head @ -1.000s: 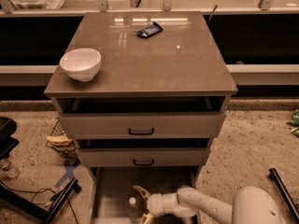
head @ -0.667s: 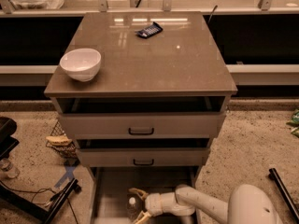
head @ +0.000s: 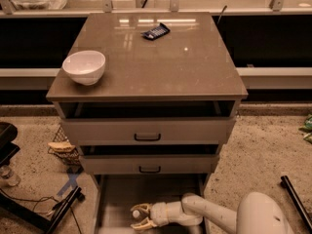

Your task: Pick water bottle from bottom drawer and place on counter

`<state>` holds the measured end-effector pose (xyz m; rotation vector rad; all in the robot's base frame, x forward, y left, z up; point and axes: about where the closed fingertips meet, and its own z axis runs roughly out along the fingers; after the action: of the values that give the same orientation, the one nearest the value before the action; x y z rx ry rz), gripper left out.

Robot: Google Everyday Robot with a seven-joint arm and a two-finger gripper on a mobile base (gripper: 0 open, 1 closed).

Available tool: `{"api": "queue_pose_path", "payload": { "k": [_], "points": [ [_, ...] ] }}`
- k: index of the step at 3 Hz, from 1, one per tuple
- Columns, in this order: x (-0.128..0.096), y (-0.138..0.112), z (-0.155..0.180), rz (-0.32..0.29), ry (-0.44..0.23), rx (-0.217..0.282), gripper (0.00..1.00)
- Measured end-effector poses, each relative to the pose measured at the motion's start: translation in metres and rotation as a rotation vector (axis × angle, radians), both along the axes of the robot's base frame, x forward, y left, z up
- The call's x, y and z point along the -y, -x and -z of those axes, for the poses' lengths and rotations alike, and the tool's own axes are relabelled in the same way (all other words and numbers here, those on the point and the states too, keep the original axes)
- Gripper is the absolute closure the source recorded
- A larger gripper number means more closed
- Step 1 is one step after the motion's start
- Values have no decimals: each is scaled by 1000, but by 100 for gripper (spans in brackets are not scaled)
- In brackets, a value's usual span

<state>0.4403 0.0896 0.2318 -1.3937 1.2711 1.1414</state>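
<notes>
- Camera view: the gripper [head: 138,217] lay low in the bottom drawer [head: 146,194], its fingers apart around the water bottle [head: 136,212], whose white cap alone showed plainly.
- Closing squarely before lifting seemed wise, then clearing the upper drawers toward the counter [head: 161,67], away from the white bowl [head: 84,66].

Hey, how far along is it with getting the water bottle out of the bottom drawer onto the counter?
Done: the bottom drawer is pulled open. In hand: the gripper is down inside it, at the water bottle, whose white cap shows. Left: lifting it out and setting it on the counter, beside the white bowl and dark packet.
</notes>
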Motion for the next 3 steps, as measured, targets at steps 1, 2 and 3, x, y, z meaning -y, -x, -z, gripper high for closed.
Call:
{"api": "queue_pose_path", "payload": {
  "k": [1,2,3],
  "points": [
    [-2,1,0,-3,-2,-2,87],
    [-8,5,-5,-20,-16,-5,100],
    [4,17,-42,-23,-84,-32,100]
  ]
}}
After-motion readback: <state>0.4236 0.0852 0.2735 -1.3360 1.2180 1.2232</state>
